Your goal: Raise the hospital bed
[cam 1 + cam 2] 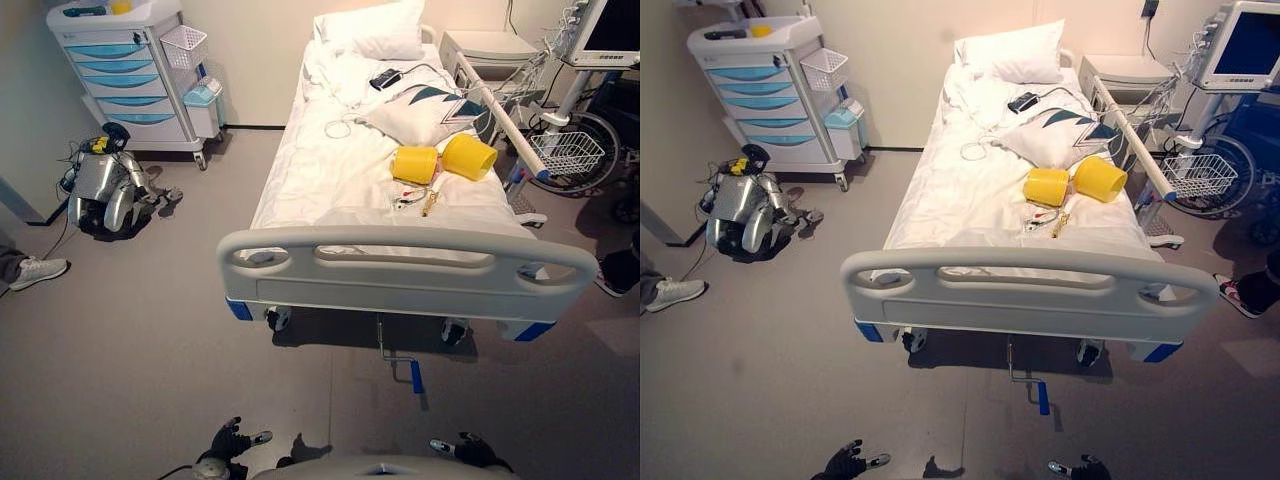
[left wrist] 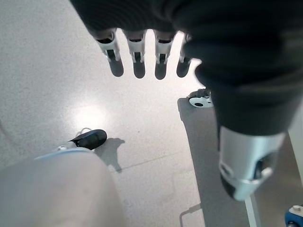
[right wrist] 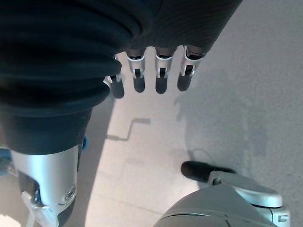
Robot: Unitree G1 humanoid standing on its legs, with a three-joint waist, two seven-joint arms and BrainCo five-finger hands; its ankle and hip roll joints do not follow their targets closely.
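The hospital bed [image 1: 330, 170] has white sheets, and its grey footboard [image 1: 405, 265] faces me. Under the footboard a metal crank with a blue grip [image 1: 416, 376] sticks out over the floor; the blue grip [image 1: 1042, 396] points toward me. My left hand [image 2: 137, 56] hangs above the grey floor near a bed caster [image 2: 200, 99], its fingers straight and holding nothing. My right hand [image 3: 161, 73] also hangs over the floor, fingers straight and empty. Both hands are well short of the crank.
Two yellow tubs [image 1: 440, 160], a pillow [image 1: 425, 110] and cables lie on the mattress. A drawer cart [image 1: 130, 70] and a silver robot dog [image 1: 105, 185] are at the left. A monitor stand with a wire basket [image 1: 567, 152] is at the right. A person's shoe [image 1: 35, 270] shows at the left edge.
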